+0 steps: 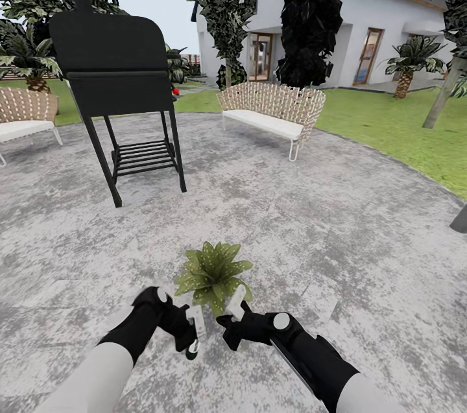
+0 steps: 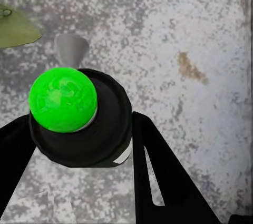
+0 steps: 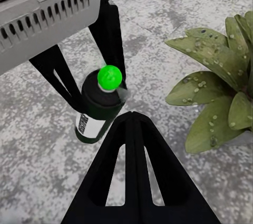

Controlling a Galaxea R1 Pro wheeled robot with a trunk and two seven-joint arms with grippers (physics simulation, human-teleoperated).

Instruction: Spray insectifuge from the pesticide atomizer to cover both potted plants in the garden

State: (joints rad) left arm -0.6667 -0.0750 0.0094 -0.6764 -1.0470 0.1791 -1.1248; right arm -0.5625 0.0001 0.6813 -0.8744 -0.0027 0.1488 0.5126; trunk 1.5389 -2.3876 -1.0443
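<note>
While the pesticide atomizer (image 3: 99, 109) is clamped between the left jaws (image 1: 192, 333), its bright green cap (image 2: 62, 97) is seen close up in the left wrist view. A potted plant (image 1: 213, 274) is set on the grey patio (image 1: 337, 225) just ahead of both jaws. The right jaws (image 1: 235, 314), just beside the bottle, are closed.

The round grey paved patio (image 1: 311, 218) carries a potted plant (image 1: 213, 273) at lower centre, a black grill (image 1: 120, 82) upper left, and two woven benches (image 1: 272, 108).
</note>
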